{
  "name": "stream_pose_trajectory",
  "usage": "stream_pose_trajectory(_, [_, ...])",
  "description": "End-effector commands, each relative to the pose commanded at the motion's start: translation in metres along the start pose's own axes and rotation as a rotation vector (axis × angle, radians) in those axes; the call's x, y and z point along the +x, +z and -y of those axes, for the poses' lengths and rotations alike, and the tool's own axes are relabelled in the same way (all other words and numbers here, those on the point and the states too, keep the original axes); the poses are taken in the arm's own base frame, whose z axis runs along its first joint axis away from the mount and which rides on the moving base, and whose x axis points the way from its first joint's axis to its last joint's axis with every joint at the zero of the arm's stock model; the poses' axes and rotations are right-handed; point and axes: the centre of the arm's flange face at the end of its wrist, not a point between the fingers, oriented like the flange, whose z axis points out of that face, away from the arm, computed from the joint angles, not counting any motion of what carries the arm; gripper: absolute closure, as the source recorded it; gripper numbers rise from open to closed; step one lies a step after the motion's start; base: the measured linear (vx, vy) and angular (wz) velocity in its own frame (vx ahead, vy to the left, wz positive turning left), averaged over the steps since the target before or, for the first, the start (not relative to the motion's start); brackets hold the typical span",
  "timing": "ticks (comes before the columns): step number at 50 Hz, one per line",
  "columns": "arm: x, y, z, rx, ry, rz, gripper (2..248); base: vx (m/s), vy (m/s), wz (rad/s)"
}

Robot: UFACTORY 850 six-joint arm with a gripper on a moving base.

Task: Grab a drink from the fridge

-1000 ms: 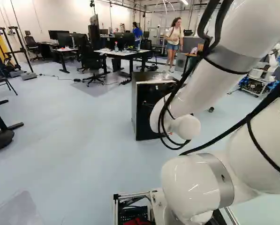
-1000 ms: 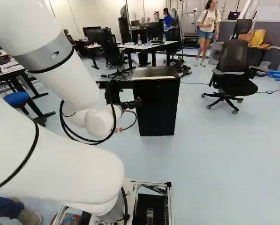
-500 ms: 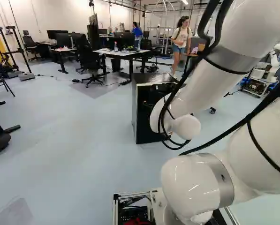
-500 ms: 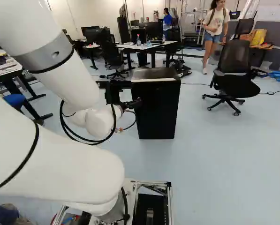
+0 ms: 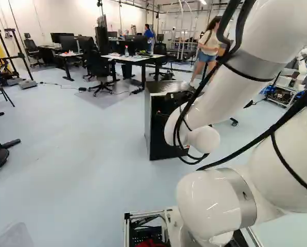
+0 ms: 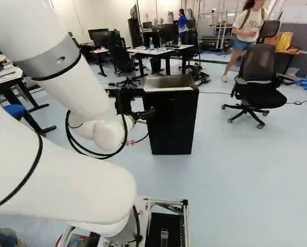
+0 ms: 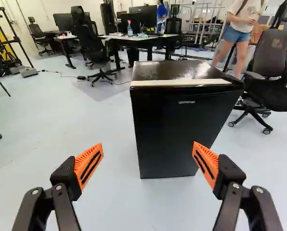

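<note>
Two ribbed orange pads [image 7: 89,166] stand wide apart as our gripper [image 6: 145,114] faces a boxy black fridge [image 7: 177,134], glossy-topped (pale strip edging its front).

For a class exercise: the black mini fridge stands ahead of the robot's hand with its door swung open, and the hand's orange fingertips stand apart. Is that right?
No: the wrist view shows the door of the black mini fridge shut. It does stand ahead of the hand, whose orange fingertips stand apart.
</note>
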Motion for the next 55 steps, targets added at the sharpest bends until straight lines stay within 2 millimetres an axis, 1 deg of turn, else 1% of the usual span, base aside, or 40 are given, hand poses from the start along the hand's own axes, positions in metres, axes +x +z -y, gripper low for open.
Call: stream_pose_trajectory(55, [0.0000, 0.0000, 0.0000, 0.000, 0.000, 0.000, 3, 0.029, 0.001, -0.002])
